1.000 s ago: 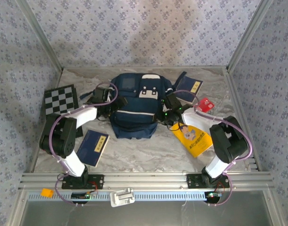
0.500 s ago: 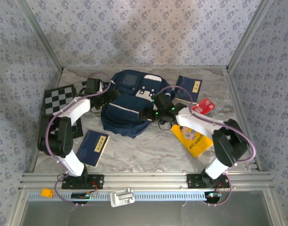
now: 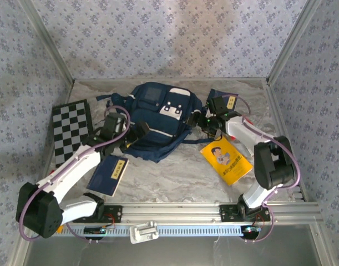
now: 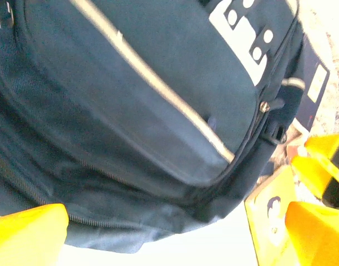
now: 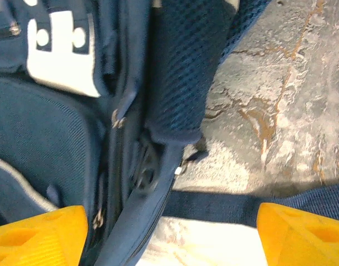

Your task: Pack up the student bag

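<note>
We are holding the left gripper [image 3: 137, 133] [image 4: 172, 235] with its jaws spread wide and nothing pinched between them. In the left wrist view its yellow fingertips [image 4: 25, 230] are sitting at opposite lower corners. The student bag [image 3: 158, 119] [image 4: 130, 111] is lying under them, its light stripe slanting across the front pocket. We are holding the right gripper [image 3: 200, 119] [image 5: 169, 235] with its jaws spread too, gripping nothing. Beneath it we are seeing the bag's side zipper, a mesh shoulder strap [image 5: 180, 72] and a flat webbing strap [image 5: 230, 205] crossing the marbled surface [image 5: 280, 100].

From above, the bag is lying flat at the far middle of the surface with its white patch [image 3: 172, 105] facing up. The left gripper is at its near left edge and the right gripper at its right edge; whether either is touching the fabric, we cannot tell. A checkerboard [image 3: 72, 130] is lying to the left, and a navy booklet [image 3: 108, 174] is beside the left arm. A second navy booklet [image 3: 222, 102] is lying just beyond the right gripper, and a yellow book [image 3: 226, 160] is lying near the right arm.
</note>
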Robot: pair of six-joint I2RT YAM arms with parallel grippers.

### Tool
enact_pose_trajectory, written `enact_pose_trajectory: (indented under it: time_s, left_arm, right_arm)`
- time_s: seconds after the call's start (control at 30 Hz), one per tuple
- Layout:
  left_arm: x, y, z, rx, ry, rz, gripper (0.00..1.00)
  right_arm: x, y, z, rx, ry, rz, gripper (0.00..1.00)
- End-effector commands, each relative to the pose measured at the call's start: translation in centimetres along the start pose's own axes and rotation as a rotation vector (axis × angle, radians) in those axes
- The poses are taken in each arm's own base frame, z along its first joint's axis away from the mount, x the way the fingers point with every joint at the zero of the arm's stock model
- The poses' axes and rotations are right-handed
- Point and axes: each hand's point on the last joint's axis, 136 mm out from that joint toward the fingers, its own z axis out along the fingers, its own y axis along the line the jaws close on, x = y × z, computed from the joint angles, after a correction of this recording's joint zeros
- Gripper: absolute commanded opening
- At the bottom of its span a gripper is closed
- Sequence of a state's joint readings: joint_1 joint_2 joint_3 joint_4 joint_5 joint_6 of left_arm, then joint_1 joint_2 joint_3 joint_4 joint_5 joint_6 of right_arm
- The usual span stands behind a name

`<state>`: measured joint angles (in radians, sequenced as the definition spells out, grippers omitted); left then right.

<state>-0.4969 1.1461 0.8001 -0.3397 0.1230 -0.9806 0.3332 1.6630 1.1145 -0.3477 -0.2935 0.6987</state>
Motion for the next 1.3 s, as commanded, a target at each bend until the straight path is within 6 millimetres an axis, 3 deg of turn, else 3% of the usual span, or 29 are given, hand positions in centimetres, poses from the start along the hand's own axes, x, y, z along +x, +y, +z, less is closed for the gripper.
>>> enact_pose_trajectory:
  time_s: [0.0,0.07,0.2,0.37,0.5,0.67,0.77,0.93,1.03,1.13,1.27]
  left_arm:
    - [1.9,1.1,0.8,-0.043,0.010,-0.092,1.00]
    - [3.0,1.2,1.6,-0.047,0.031,-0.103,1.00]
    - [4.1,0.8,3.3,-0.048,0.051,-0.064,1.00]
    - [3.5,2.0,5.3,-0.115,0.015,-0.015,1.00]
    - [1.6,2.9,5.8,-0.162,-0.039,0.026,1.00]
    - [-2.0,3.2,5.8,-0.151,-0.113,0.035,1.00]
    - [-4.3,3.5,5.3,-0.155,-0.172,0.057,0.99]
    - [-9.0,5.6,4.3,-0.183,-0.248,0.031,0.99]
    - [-10.9,6.1,4.9,-0.174,-0.237,0.029,0.98]
    - [-12.4,5.6,5.7,-0.146,-0.226,0.065,0.97]
    - [-14.2,4.1,6.1,-0.089,-0.221,0.131,0.96]
  right_arm:
    - [-1.7,-0.1,1.1,-0.032,0.020,-0.009,0.78]
    - [-3.3,0.3,2.1,-0.062,0.014,-0.014,0.77]
    - [-4.6,-0.2,4.5,-0.041,0.038,-0.043,0.71]
    - [-5.7,0.3,6.6,-0.101,0.031,-0.033,0.46]
    - [-6.3,1.7,6.4,-0.144,0.020,-0.047,0.22]
    - [-6.6,4.3,4.0,-0.208,-0.009,-0.050,0.02]
    - [-5.7,6.1,2.4,-0.228,-0.011,-0.058,0.00]
    - [-3.9,9.7,-0.4,-0.267,-0.061,-0.052,0.00]
    - [-2.1,11.1,-1.4,-0.236,-0.116,-0.048,0.00]
    - [-0.7,11.7,-1.6,-0.216,-0.178,-0.020,0.00]
    - [0.5,10.4,0.1,-0.240,-0.207,0.111,0.00]
